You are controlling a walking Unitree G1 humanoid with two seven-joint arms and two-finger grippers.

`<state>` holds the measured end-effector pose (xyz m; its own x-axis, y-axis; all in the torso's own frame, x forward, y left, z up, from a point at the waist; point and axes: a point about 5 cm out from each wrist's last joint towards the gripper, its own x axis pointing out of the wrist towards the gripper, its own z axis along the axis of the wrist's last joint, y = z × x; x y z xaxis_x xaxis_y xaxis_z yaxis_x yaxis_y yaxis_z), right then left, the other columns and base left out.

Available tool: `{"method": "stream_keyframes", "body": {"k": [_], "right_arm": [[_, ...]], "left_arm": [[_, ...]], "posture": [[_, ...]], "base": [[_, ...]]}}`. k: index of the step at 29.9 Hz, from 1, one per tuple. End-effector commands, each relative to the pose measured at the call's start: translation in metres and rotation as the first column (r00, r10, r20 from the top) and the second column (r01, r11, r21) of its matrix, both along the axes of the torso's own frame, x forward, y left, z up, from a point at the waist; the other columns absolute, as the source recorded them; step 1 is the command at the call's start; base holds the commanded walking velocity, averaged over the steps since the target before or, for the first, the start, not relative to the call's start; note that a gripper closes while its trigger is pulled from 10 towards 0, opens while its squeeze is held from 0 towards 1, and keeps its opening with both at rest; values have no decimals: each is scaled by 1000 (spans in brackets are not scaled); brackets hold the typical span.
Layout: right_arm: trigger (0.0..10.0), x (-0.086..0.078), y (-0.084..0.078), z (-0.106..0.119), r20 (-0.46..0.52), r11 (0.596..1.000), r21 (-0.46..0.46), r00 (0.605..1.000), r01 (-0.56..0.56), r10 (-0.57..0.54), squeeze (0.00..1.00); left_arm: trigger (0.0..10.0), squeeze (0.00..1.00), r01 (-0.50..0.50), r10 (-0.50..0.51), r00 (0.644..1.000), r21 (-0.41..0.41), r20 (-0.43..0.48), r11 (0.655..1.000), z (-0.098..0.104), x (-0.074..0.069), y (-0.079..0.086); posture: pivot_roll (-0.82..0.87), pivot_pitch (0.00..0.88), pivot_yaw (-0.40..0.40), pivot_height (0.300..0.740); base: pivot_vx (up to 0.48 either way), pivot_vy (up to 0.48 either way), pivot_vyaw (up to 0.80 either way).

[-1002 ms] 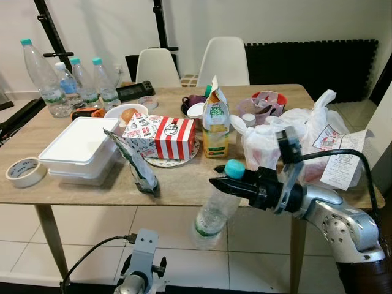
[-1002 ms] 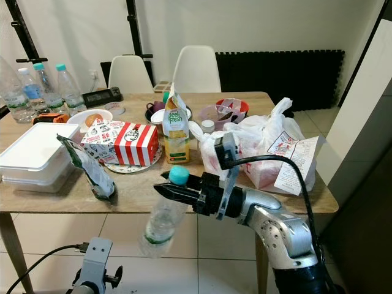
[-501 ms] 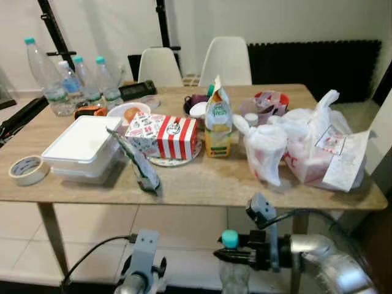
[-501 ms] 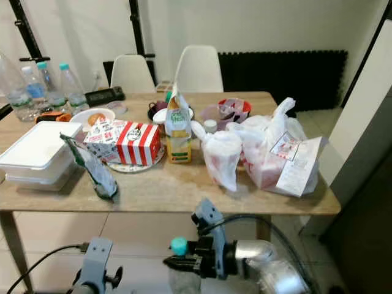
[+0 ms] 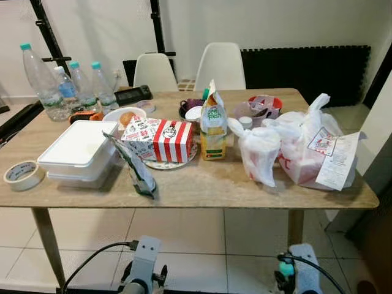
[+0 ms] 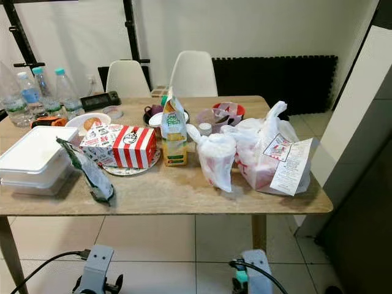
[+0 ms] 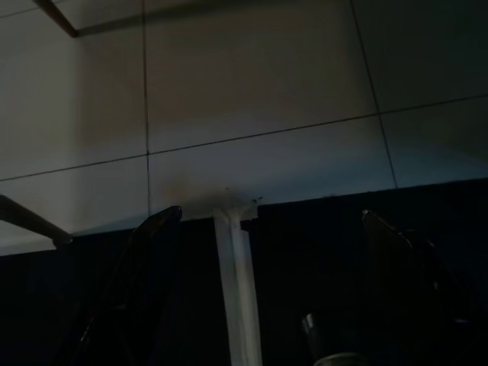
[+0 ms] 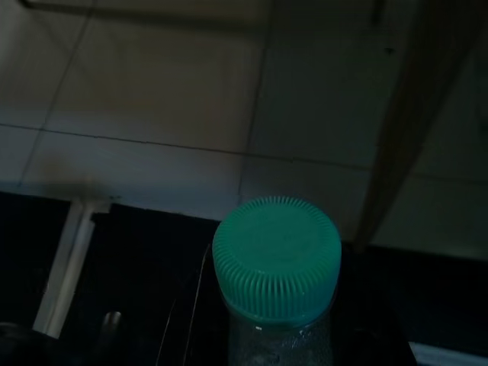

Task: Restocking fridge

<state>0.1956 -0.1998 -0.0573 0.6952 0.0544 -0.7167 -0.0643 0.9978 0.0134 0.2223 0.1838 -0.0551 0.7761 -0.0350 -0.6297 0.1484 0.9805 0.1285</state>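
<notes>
On the wooden bench (image 5: 202,187) stand a white lidded box (image 5: 78,145), a red-striped carton (image 5: 160,132) on a plate, an open juice carton (image 5: 212,121), a bowl (image 5: 125,114) holding something orange-brown, and tied plastic bags (image 5: 294,147), contents unclear. Four capped water bottles (image 5: 67,89) cluster at the far left corner.

The right arm is lowered beneath the bench edge; its gripper (image 5: 288,280) carries the water bottle (image 8: 276,282), green cap up, over the tiled floor (image 8: 168,99), though I cannot tell how its fingers sit. The left gripper (image 7: 259,297) hangs low, fingers (image 7: 126,290) spread apart.
</notes>
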Motion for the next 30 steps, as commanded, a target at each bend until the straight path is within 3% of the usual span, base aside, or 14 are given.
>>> {"method": "stream_keyframes", "body": {"k": [1,2,4,10,22,30], "right_arm": [[10000,-2,-9,-3,13,991,13,991,136,-137,0],[10000,-2,-9,-3,13,991,13,991,136,-137,0],[10000,-9,-17,-11,-21,956,10,956,294,-294,0],[10000,-15,-11,-18,-71,963,-18,960,270,-271,0],[10000,-17,-5,-23,-88,962,-45,958,268,-271,0],[10000,-24,-9,-26,-120,961,-74,954,266,-273,0]], "left_arm": [[10000,0,-31,31,999,-7,-28,999,-5,-6,0],[10000,0,-31,31,999,-7,-28,999,-5,-6,0],[10000,0,-33,33,998,-15,-56,999,-7,-7,-3],[10000,0,5,-4,997,9,-75,1000,-8,-7,-7],[10000,0,-19,21,993,22,-116,1000,-12,-12,-5],[10000,0,-35,36,992,8,-123,999,-13,-13,-7]], "posture": [[-55,0,39,740],[-55,0,39,740],[-58,0,45,740],[-58,0,35,740],[-58,0,22,740],[-58,0,7,740]], "base": [[0,0,0],[0,0,0],[0,0,0],[0,0,0],[0,0,0],[-97,0,0]]}}
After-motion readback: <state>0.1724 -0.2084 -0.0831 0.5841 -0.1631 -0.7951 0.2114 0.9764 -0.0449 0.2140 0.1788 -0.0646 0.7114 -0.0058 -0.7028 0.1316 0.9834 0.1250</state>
